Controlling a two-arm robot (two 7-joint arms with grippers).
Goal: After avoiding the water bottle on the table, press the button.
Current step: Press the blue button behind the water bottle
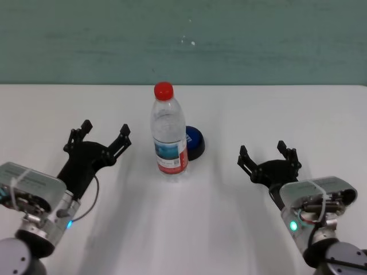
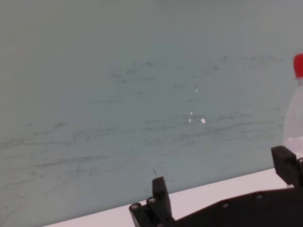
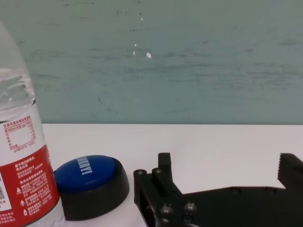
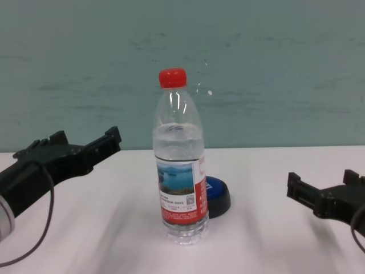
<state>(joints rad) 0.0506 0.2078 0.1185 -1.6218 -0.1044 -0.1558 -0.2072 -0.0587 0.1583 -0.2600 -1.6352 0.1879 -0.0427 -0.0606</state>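
The water bottle [image 1: 170, 137], clear with a red cap and a red-and-white label, stands upright mid-table; it also shows in the chest view [image 4: 178, 171] and right wrist view [image 3: 21, 156]. The blue button [image 1: 194, 141] on its black base sits just behind and right of the bottle, partly hidden by it; the right wrist view [image 3: 91, 183] shows it plainly. My left gripper [image 1: 104, 133] is open, left of the bottle. My right gripper [image 1: 268, 154] is open, right of the bottle and button, touching nothing.
The white table [image 1: 275, 109] ends at a teal wall [image 1: 258, 40] behind the bottle. Bare tabletop lies on both sides of the bottle and in front of it.
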